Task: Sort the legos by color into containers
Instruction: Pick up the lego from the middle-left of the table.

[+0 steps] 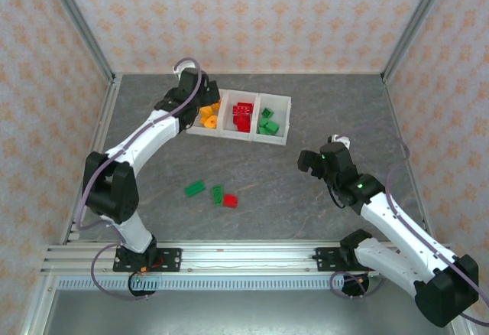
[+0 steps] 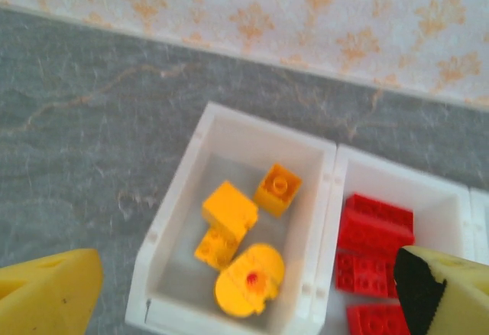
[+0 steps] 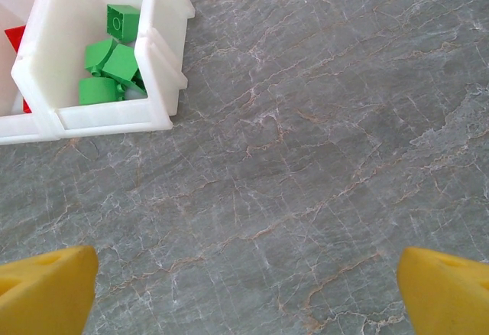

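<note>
Wide apart and empty at the left fingers, nothing pinched between. Directly below and just ahead of them, the orange compartment of the containers, holding four orange-yellow legos, one of them a rounded piece with a red dot at its middle. To the right of those fingers, the red compartment, with flat red bricks lying side by side. Equally wide and empty at the right fingers, over bare grey surface. Ahead and to their left, the green compartment, with a handful of green bricks tumbled at angles. Well behind the left fingers, toward the arm bases, three legos not yet sorted: a green plate, a second green brick, and a red brick touching it or nearly so. Looks close to finished, with a fresh pick due. Calls for swinging back from the tray, lowering open fingers around one loose brick, closing on it, then carrying it to the compartment of matching colour. Needs care at the green-red pair, so as not to drag both.
</note>
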`<state>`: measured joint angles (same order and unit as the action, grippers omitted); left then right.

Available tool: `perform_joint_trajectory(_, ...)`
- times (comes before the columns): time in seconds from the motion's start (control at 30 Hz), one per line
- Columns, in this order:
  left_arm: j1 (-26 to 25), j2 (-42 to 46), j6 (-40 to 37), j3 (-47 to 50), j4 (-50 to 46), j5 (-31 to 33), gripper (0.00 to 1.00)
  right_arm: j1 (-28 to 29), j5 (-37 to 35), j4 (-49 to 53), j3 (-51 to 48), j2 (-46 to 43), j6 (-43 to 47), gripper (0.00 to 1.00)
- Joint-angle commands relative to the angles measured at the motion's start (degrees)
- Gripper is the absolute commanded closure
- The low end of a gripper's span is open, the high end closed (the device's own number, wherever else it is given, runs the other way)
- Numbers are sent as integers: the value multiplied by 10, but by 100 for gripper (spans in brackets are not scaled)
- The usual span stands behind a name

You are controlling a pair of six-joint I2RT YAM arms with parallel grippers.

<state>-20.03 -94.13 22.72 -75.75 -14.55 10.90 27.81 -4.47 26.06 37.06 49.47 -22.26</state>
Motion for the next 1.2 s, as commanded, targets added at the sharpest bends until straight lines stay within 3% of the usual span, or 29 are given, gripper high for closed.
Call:
perform_joint_trajectory(0.0,-36,39,23,45,-25,-4,1,0,0,-6,-2,1,6,0)
perform_joint_trajectory(0.47,-208,176,105,177,-155,-10,1,0,1,-5,-2,1,6,0)
perform_joint_trajectory(0.8,-335,138,184,207,-224,-14,4,0,-2,-3,-1,3,4,0)
perform_joint_trajectory(0.97,-366,121,213,236,-190,-50,16,0,-4,-2,-1,3,4,0)
perform_joint_trajectory(1.17,-387,87,235,237,-196,-52,22,0,-3,-3,-2,3,4,0)
